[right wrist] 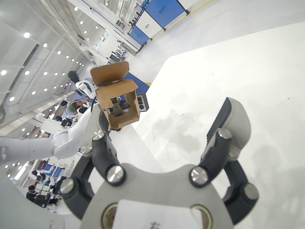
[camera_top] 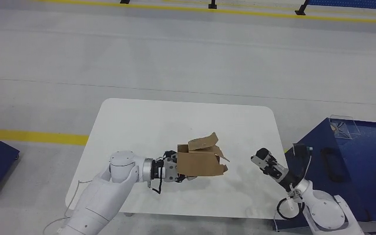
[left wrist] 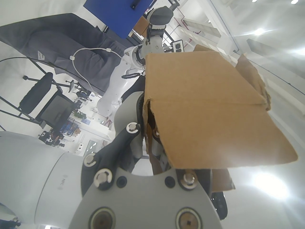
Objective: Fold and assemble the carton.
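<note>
A brown carton (camera_top: 201,158) hangs above the white table (camera_top: 147,123) near its front edge, tilted, with a loose flap (camera_top: 204,141) sticking up on top. My left gripper (camera_top: 175,170) is shut on the carton's wall at its left end. In the left wrist view the carton (left wrist: 205,101) covers one finger, and the other finger (left wrist: 129,134) shows beside it. My right gripper (camera_top: 262,157) hovers open to the right of the carton, apart from it. In the right wrist view the right gripper (right wrist: 164,113) holds nothing, and the carton (right wrist: 119,101) shows its open end.
A blue cabinet (camera_top: 346,158) stands just off the table's right edge, close to the right arm, with a clear plastic stand (camera_top: 343,126) on it. The back and left of the table (camera_top: 176,117) are bare white surface.
</note>
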Robot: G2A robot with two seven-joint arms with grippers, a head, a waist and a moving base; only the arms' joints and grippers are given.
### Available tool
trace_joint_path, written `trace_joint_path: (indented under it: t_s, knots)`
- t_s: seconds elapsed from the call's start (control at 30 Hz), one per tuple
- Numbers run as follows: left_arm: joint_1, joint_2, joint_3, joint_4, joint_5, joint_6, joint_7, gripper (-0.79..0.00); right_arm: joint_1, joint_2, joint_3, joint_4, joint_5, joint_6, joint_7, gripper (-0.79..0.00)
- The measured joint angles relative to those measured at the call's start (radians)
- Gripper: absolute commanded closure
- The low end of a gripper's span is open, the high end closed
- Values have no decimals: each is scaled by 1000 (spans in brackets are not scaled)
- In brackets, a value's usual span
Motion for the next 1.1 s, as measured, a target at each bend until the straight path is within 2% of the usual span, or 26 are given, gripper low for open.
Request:
trace_joint_path:
  t_s: [0.2,0.37,0.73,0.93,1.1]
  knots:
    - [-6,-2,9,8,-25,-10,3,0,-6,-7,-23,-22,-141,11,-83,-785]
    - [-8,-4,30,0,-18,-9,5,0,-7,-17,-84,-47,-264,42,-151,-785]
    - [-14,-4,48,-9,-18,-18,10,0,61,-38,-252,-5,-421,125,-136,-785]
    - [-19,-4,53,-1,-26,-22,13,0,84,-48,-332,34,-423,109,-106,-785]
    - [-23,-5,59,14,-32,-28,18,0,87,-47,-304,53,-376,93,-130,-785]
